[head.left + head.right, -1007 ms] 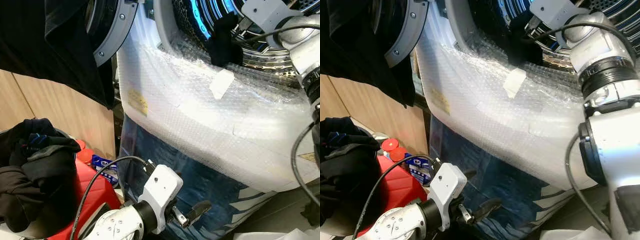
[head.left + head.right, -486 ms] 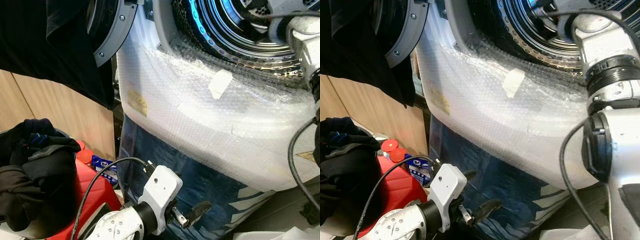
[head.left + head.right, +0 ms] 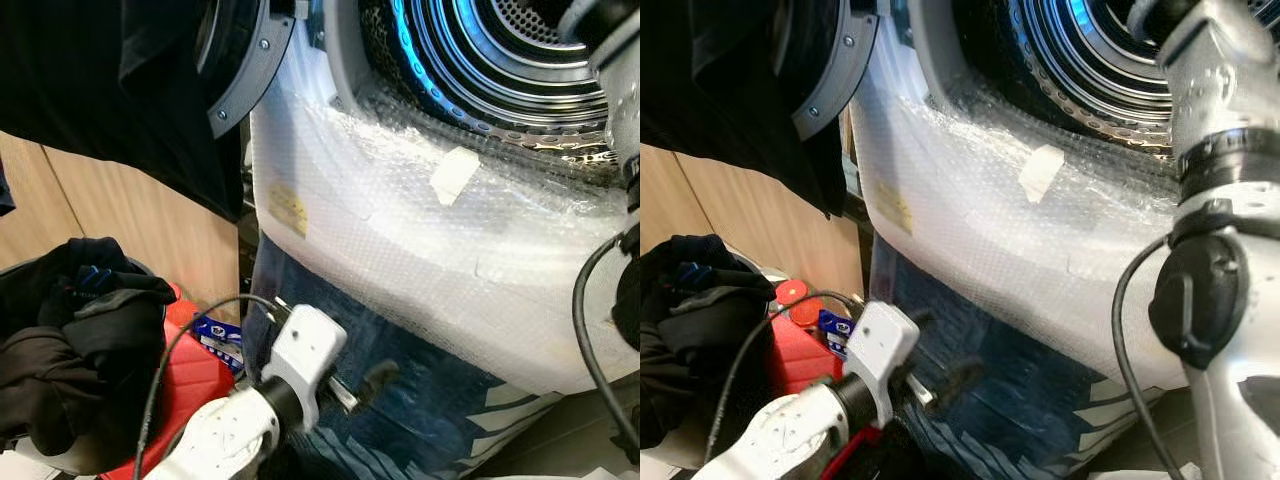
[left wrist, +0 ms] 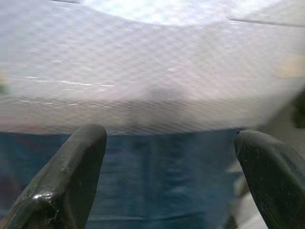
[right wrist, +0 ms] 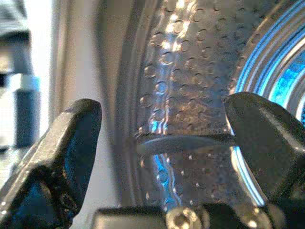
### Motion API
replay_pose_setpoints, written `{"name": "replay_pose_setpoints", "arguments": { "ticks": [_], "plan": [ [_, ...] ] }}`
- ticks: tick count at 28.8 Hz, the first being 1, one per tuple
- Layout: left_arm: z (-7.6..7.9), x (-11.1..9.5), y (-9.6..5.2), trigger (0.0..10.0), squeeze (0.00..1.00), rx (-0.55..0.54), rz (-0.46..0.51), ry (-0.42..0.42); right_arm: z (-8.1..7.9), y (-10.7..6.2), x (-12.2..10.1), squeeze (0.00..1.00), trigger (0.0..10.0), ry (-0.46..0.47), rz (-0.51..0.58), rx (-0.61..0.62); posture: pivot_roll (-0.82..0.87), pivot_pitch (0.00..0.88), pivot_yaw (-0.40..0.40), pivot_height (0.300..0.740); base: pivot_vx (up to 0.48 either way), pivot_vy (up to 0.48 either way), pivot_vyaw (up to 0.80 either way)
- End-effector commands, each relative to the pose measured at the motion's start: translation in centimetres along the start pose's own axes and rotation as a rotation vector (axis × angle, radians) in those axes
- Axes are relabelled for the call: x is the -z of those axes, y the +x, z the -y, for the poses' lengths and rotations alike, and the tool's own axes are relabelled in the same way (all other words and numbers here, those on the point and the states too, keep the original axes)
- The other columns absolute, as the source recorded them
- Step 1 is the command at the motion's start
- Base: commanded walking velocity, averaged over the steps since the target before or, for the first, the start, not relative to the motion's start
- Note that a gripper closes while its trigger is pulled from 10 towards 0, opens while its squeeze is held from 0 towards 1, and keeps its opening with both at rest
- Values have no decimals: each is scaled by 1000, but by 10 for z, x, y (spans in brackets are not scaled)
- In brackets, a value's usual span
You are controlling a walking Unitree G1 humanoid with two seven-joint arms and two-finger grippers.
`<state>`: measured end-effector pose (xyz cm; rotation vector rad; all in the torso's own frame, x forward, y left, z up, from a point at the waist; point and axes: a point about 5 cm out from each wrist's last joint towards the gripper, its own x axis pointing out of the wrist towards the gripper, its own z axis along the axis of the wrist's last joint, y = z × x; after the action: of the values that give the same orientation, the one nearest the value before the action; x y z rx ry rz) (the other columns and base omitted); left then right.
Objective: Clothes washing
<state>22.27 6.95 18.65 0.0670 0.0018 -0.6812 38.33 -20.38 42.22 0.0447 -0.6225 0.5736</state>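
The washing machine's steel drum (image 3: 500, 60) stands open and lit blue, its front wrapped in bubble wrap (image 3: 400, 230). My right arm (image 3: 1220, 100) reaches up into the drum. In the right wrist view the right gripper (image 5: 162, 138) is open, with bare perforated drum wall between its fingers. The left gripper (image 3: 375, 378) hangs low in front of the machine's blue lower panel, and in its wrist view the left gripper (image 4: 167, 157) is open and holds nothing. A pile of dark clothes (image 3: 70, 340) lies at the lower left.
The round machine door (image 3: 240, 70) stands open at the upper left, with a black garment (image 3: 110, 100) draped over it. A red container (image 3: 200, 370) sits beside the clothes pile. Wooden panelling (image 3: 120, 230) lies behind. A piece of tape (image 3: 455, 175) is stuck on the bubble wrap.
The black garment that hung from the right gripper at the drum's lip is gone from the rim, and the right arm has gone deeper into the drum. The camera shifted slightly.
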Motion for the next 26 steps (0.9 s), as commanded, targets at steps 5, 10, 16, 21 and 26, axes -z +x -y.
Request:
{"name": "replay_pose_setpoints", "arguments": {
  "ticks": [5,10,16,21,26],
  "plan": [
    [-21,3,6,10000,0,-123,20,33,4,-34,-2,0,10000,23,138,-11,32,0,-106,740,0,0,0],
    [-33,4,9,10000,0,-182,39,56,-4,-56,7,0,10000,64,166,-38,24,0,-90,740,0,0,0],
    [-48,5,13,10000,0,-247,58,73,-13,-89,23,0,10000,142,169,-35,12,0,-62,740,0,0,0],
    [-56,5,15,10000,0,-272,76,80,-39,-115,39,0,10000,210,146,-115,6,0,-42,740,0,0,0],
    [-58,8,18,10000,0,-276,88,83,-72,-139,61,0,10000,278,52,-227,2,0,-32,740,0,0,0]
  ]
}}
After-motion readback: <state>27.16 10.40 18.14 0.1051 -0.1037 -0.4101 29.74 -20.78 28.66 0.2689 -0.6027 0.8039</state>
